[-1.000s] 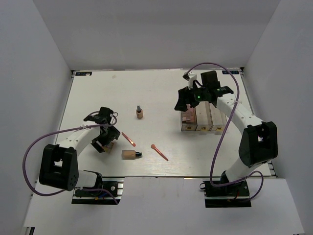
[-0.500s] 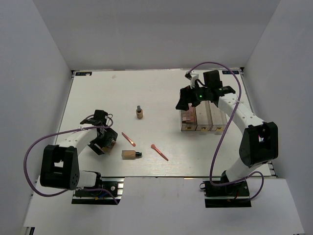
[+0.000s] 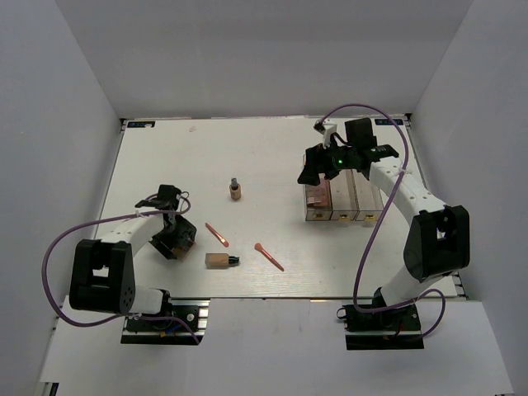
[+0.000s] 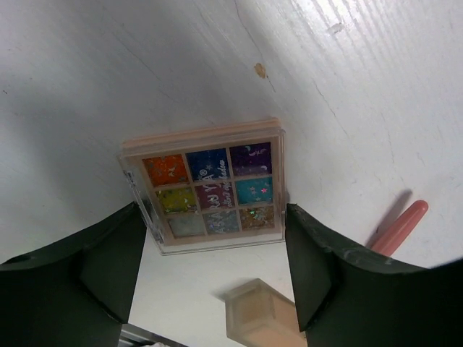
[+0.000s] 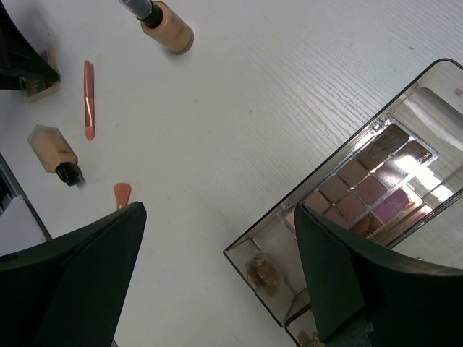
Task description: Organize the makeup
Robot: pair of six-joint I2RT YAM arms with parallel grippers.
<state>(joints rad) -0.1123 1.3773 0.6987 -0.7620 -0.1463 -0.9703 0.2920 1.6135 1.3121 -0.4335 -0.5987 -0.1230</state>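
The multicoloured eyeshadow palette (image 4: 210,188) lies flat on the table, between the fingers of my left gripper (image 4: 217,278), which has closed on it. In the top view this gripper (image 3: 175,234) is low over the palette (image 3: 186,239). One tan foundation bottle (image 3: 220,261) lies on its side and another (image 3: 235,190) stands upright. One pink-orange brush lies between them, another to the right of the lying bottle. My right gripper (image 5: 217,282) is open and empty, above the left organizer box (image 5: 275,275), which holds a brown palette (image 5: 376,181).
Three clear organizer boxes (image 3: 342,200) stand side by side at the right. The lying bottle (image 4: 264,318) and a brush (image 4: 398,228) are close to my left gripper. White walls enclose the table on three sides.
My left gripper has barely moved, but has closed on the multicoloured palette. My right gripper has barely shifted above the boxes.
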